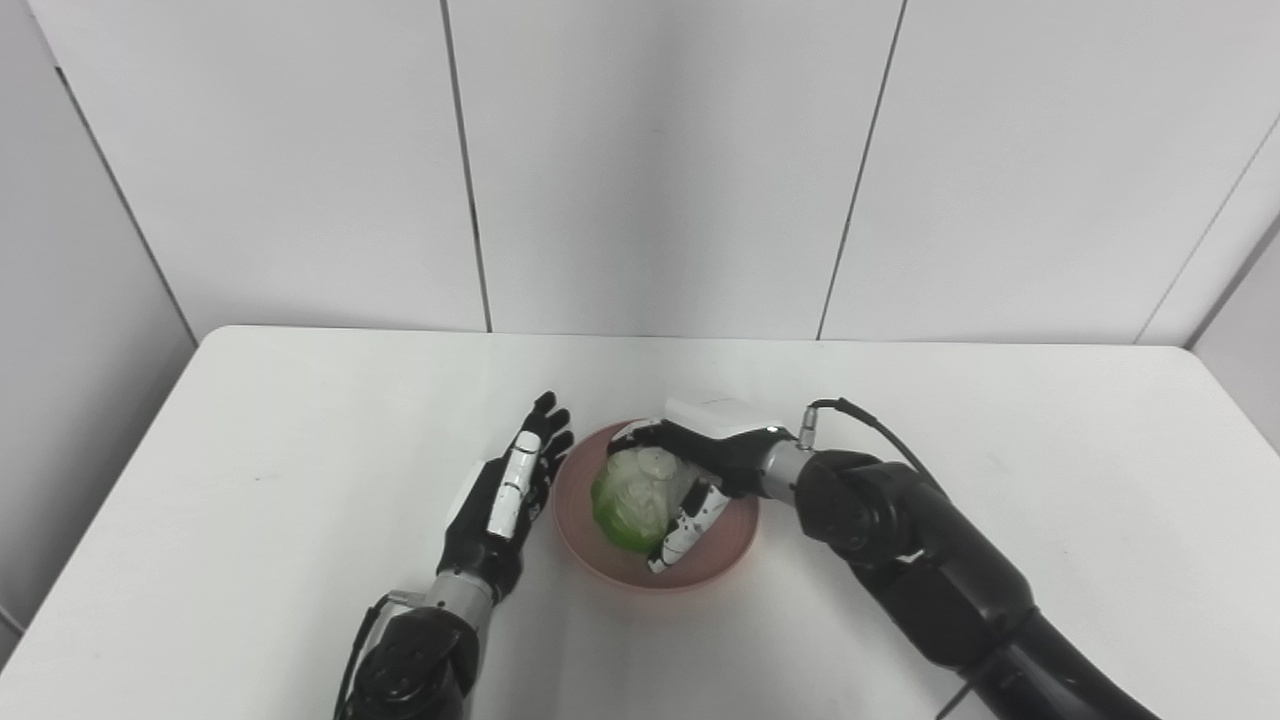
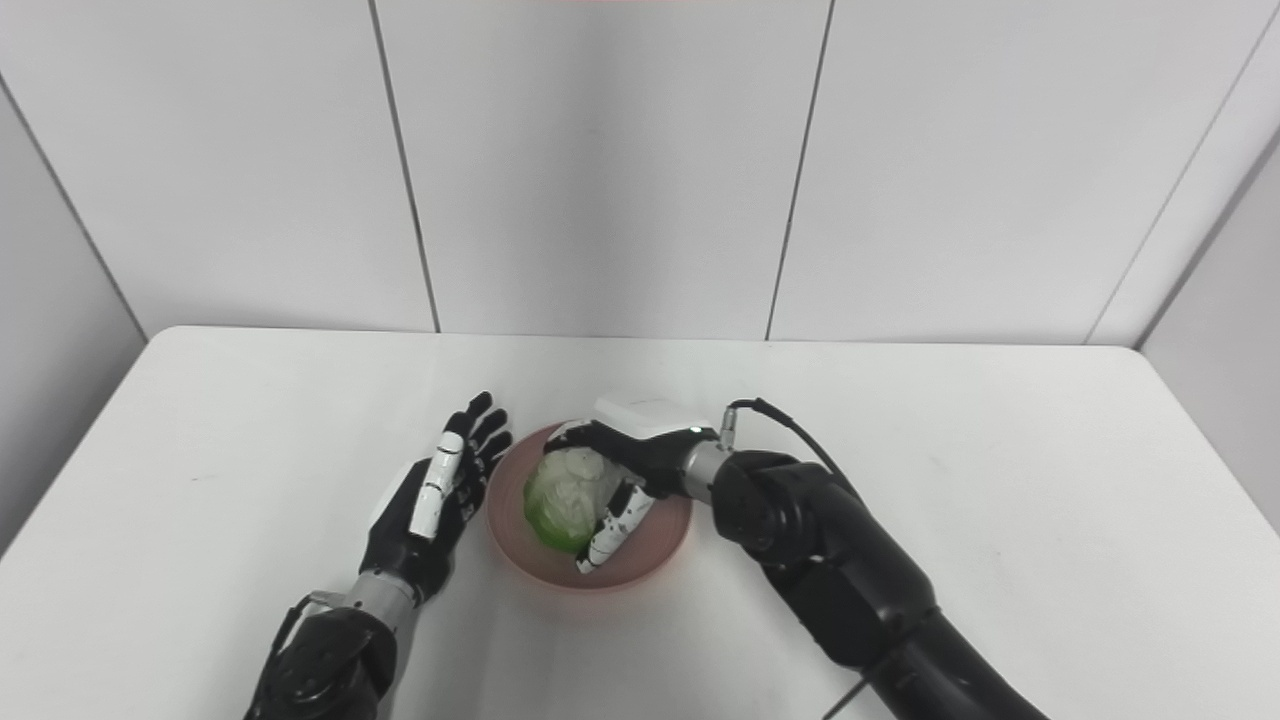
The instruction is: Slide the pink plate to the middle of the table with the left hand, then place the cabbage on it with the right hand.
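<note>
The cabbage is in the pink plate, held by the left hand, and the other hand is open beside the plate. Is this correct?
Not quite: the right hand holds the cabbage in the pink plate; the left hand is open beside it, as the left eye view shows.

cabbage [image 1: 634, 498] partly hidden by right hand [image 1: 700, 460], both forearms cut off below

Worktop [image 1: 300, 450]: white, matte, rounded far corners, a few faint scuff marks. Back wall [image 1: 650, 160]: pale grey-white panels divided by thin dark vertical seams, meeting the worktop's far edge. Side walls [image 1: 60, 300]: same panelling, angled inward at left and right. Lighting: even, diffuse, soft shadows only.
</note>
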